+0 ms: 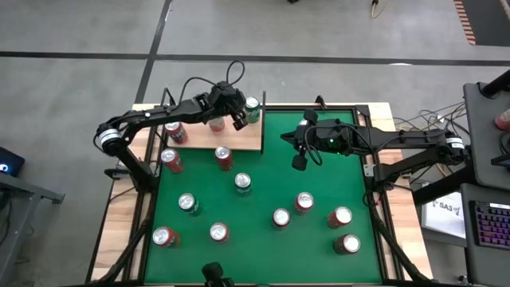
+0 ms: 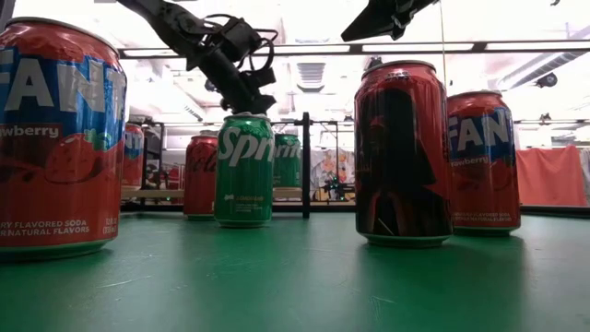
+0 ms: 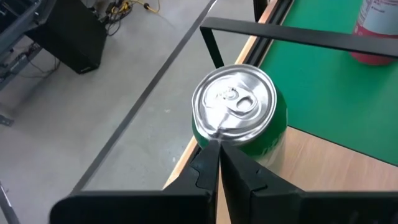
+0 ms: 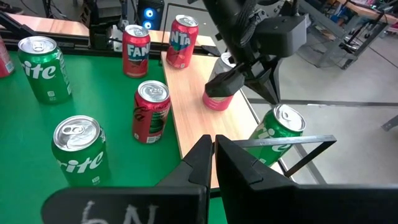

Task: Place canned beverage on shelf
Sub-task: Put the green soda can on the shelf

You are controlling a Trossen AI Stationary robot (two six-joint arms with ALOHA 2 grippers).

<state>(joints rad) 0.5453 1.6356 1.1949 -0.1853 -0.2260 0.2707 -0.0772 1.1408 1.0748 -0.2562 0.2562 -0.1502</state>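
**Shelf stocking partly done, many cans left on felt**

Shelf (image 1: 239,140) carried a green can (image 1: 253,109) at its far corner, plus red cans alongside. Left gripper (image 1: 238,119) hovered just beside the green can, fingers shut and empty. Right gripper (image 1: 300,159) waited over the felt (image 1: 319,183), fingers closed, holding nothing. About ten cans stood on the felt, unplaced.

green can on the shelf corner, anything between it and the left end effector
Nothing visible. The shut left end effector hangs right at the rim of the green can, which already stands on the shelf corner.
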